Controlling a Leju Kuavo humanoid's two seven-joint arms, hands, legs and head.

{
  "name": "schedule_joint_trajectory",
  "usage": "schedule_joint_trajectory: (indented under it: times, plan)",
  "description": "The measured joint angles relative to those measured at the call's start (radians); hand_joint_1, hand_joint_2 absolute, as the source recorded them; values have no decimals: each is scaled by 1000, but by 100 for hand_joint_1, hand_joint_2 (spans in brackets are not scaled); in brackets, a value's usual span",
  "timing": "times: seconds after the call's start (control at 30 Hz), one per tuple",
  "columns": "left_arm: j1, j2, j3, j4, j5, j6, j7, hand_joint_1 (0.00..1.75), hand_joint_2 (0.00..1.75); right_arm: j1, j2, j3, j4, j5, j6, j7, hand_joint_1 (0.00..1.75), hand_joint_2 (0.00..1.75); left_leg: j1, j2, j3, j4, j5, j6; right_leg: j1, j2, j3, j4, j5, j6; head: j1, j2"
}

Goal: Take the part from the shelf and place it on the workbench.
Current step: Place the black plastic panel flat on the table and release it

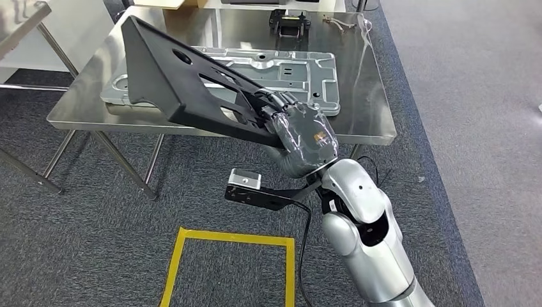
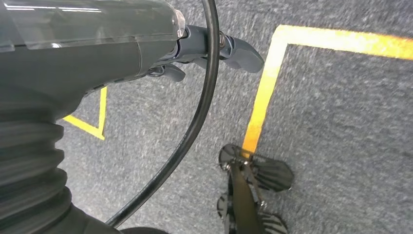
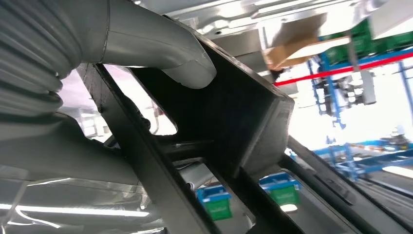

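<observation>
My right hand (image 1: pixel 300 131) grips the near end of a large black plastic part (image 1: pixel 179 80), a flat panel with cut-outs, and holds it tilted above the steel workbench (image 1: pixel 367 105). The part's far end points up and to the left over the bench. In the right wrist view my thumb (image 3: pixel 160 48) presses on the black part (image 3: pixel 229 117). My left hand (image 2: pixel 185 48) hangs over the grey carpet, fingers open, holding nothing.
A silver metal plate (image 1: pixel 307 73) lies on the workbench under the part. A small black component (image 1: pixel 289 22) and some wires sit at the bench's far edge. A yellow taped square (image 1: pixel 230 240) marks the carpet. Another table's corner (image 1: pixel 19 16) stands at the far left.
</observation>
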Motion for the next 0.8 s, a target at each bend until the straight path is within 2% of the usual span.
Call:
schedule_joint_trajectory:
  times: [0.07, 0.1, 0.13, 0.2, 0.23, 0.27, 0.3, 0.37, 0.4, 0.43, 0.47, 0.53, 0.6, 0.63, 0.73, 0.77, 0.8]
  plan:
    - [0, -1, 0, 0, 0, 0, 0, 0, 175, -1, 1, 0, 0, 0, 0, 1, 175, 175, 2, 3, 2, 9, -10, -10, -5, -1, 12, -8, -3, -12, 0, 0]
    - [-1, -1, 0, 0, 0, 0, 0, 0, 175, -2, 1, 0, 0, 0, 0, 1, 175, 175, 3, 4, -8, 36, -24, -15, -8, -2, 21, -13, -5, -18, 0, 0]
    - [0, -2, 0, 1, 0, 0, 0, 0, 175, -2, 2, 0, 1, 0, 0, 1, 175, 175, 4, 6, -31, 85, -46, -18, -9, -3, 30, -16, -9, -23, 0, 0]
    - [1, -2, 0, 1, 0, 0, 0, 0, 175, -2, 2, 0, 3, 0, 1, 1, 175, 175, 5, 8, -105, 221, -94, -23, -8, -4, 43, -16, -19, -28, 0, 0]
    - [3, -2, 0, 1, 1, 0, 0, 0, 175, -1, 1, 0, 4, 0, 2, 1, 175, 175, 5, 8, -139, 272, -102, -24, -7, -4, 50, -16, -25, -28, 0, 0]
    - [4, -2, 0, 1, 1, 0, 0, 0, 175, 0, 1, 0, 5, 0, 2, 1, 175, 175, 5, 8, -158, 289, -89, -25, -7, -3, 58, -16, -32, -28, 0, 0]
    - [5, -2, 0, 1, 1, -1, 0, 0, 175, 0, 1, 0, 6, 0, 3, 1, 175, 175, 5, 8, -157, 264, -56, -23, -7, -3, 68, -16, -40, -26, 0, 0]
    - [5, -2, 0, 1, 1, -1, 0, 0, 175, 0, 1, 0, 6, 0, 3, 1, 175, 175, 4, 9, -112, 137, 30, -18, -7, -2, 91, -16, -58, -20, 0, 0]
    - [5, -1, 0, 1, 1, -1, 0, 0, 175, -1, 1, 0, 7, 0, 3, 1, 175, 175, 2, 10, -86, 76, 55, -13, -5, -1, 99, -15, -66, -15, 0, 0]
    - [5, -1, 0, 1, 1, -1, 0, 0, 175, -2, 1, 0, 7, 0, 3, 1, 175, 175, -1, 10, -69, 38, 64, -9, -3, -1, 104, -16, -72, -9, 0, 0]
    - [4, -1, 0, 1, 0, 2, 2, 0, 175, -2, 1, 0, 7, -1, 3, 1, 175, 175, -3, 10, -61, 23, 59, -3, -1, -1, 106, -15, -75, -3, 0, 0]
    - [4, -1, 0, 1, -5, 15, 20, 0, 175, 1, 1, 0, 7, -9, 0, 2, 175, 175, -3, 8, -56, 15, 51, 9, 0, -1, 107, -12, -76, 6, 0, 0]
    - [7, 0, 0, 1, -13, 29, 45, 0, 175, 14, 0, 0, 9, -22, -12, -2, 175, 175, 0, 6, -42, 8, 44, 22, -2, -1, 87, 32, -83, 12, 0, 0]
    - [9, 2, 0, 0, -15, 31, 52, 0, 175, 21, 0, -1, 12, -25, -18, -4, 175, 175, 1, 6, -35, 6, 40, 27, -3, -1, 60, 79, -96, 16, 0, 0]
    - [11, 4, 0, 0, -9, 11, 41, 0, 175, 37, -7, -1, 22, -14, -31, -14, 175, 175, -3, 5, -22, 5, 24, 37, -3, -1, -67, 251, -154, 23, 0, 0]
    - [12, 4, 0, 0, -4, 0, 30, 0, 175, 38, -9, -1, 25, -4, -27, -15, 175, 175, -4, 4, -14, 5, 17, 38, -3, -1, -95, 270, -152, 22, 0, 0]
    - [12, 4, 0, 0, 0, -8, 19, 0, 175, 35, -10, -1, 27, 7, -21, -13, 175, 175, -6, 2, -4, 5, 10, 38, -2, -1, -104, 253, -126, 18, 0, 0]
